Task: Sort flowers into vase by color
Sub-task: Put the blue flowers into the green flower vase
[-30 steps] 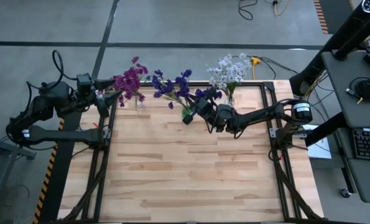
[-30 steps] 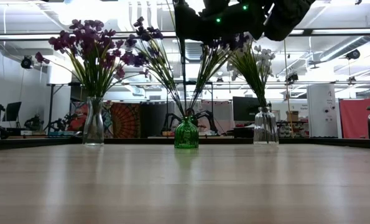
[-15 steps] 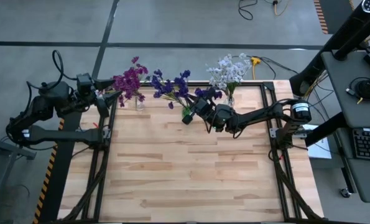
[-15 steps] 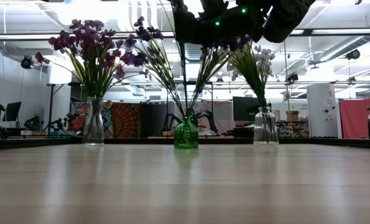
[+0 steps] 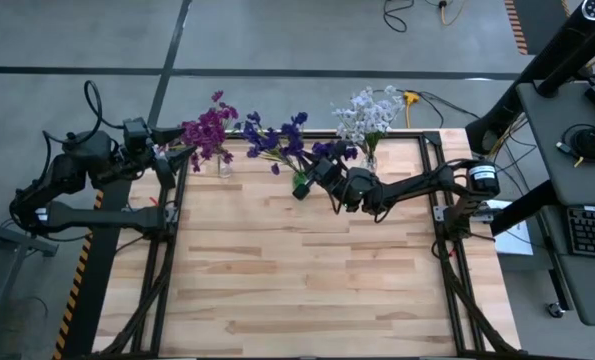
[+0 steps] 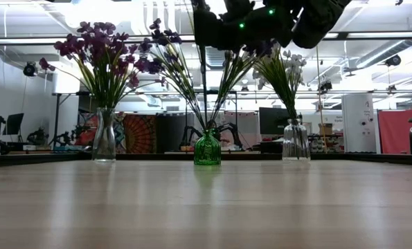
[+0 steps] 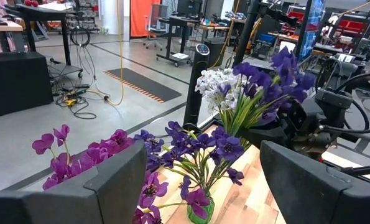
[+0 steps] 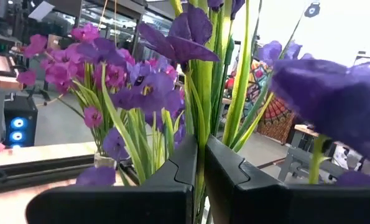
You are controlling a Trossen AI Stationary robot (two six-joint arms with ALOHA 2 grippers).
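Three vases stand along the table's far edge. A clear one (image 6: 104,138) holds magenta flowers (image 5: 209,128), a green one (image 6: 207,147) holds blue-violet flowers (image 5: 272,140), and another clear one (image 6: 295,142) holds white flowers (image 5: 367,112). My right gripper (image 5: 313,177) hangs just above the green vase, among the blue-violet sprigs, shut on one green stem. My left gripper (image 7: 203,152) waits open beyond the table's far left corner, facing the vases, with nothing between its fingers. My right gripper pinches one green stem (image 8: 201,118) of a blue-violet flower between its two fingers (image 8: 172,168). The fingers come about level from the table's right and lie across the stem. The stem stands nearly upright with its blossoms above. Its lower part runs down toward the green vase, and the fingers hide its end.
The black frame rails (image 5: 167,215) run along the table's left and right sides. The wooden tabletop (image 5: 297,280) in front of the vases is bare. The neighbouring sprigs (image 8: 135,118) crowd close around my right gripper.
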